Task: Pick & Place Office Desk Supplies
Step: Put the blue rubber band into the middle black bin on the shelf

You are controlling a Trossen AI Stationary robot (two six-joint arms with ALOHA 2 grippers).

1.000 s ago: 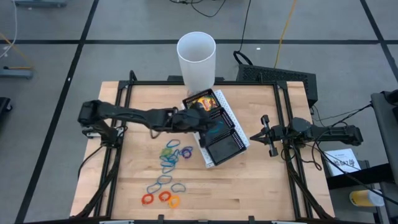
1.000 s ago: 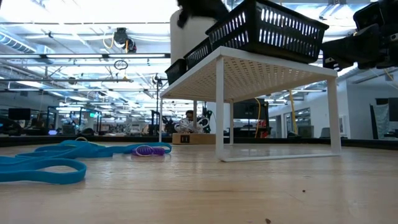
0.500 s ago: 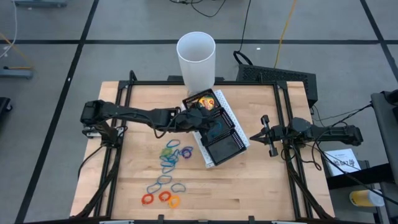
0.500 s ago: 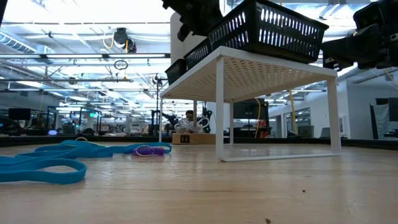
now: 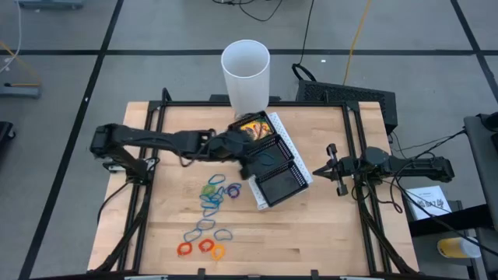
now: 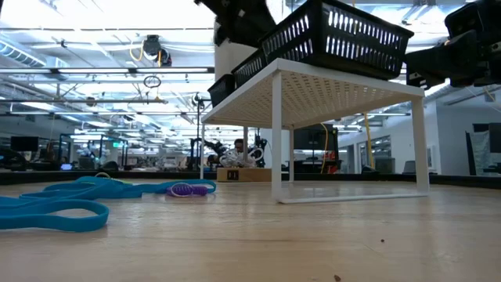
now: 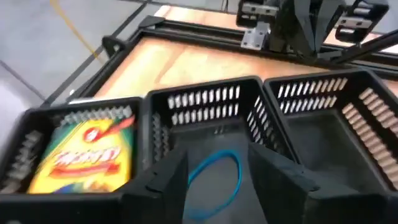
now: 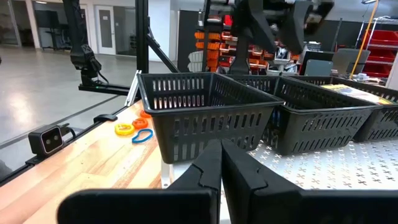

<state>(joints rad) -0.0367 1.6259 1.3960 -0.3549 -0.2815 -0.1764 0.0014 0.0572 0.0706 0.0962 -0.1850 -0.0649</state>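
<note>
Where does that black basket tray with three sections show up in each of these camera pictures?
High view: black mesh tray, table centre, on the white rack.
Low view: top, on the rack.
Left wrist view: fills the picture.
Right wrist view: centre.
Shared landmark: the white rack beneath it.

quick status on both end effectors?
Left end effector: open, empty, above the black mesh tray's middle compartment, where a thin blue rubber-band loop lies.
Right end effector: closed, empty, waiting beside the tray.

1 crayon box; 1 blue band in tray; approx. a dozen bands on table; 1 cup.
</note>
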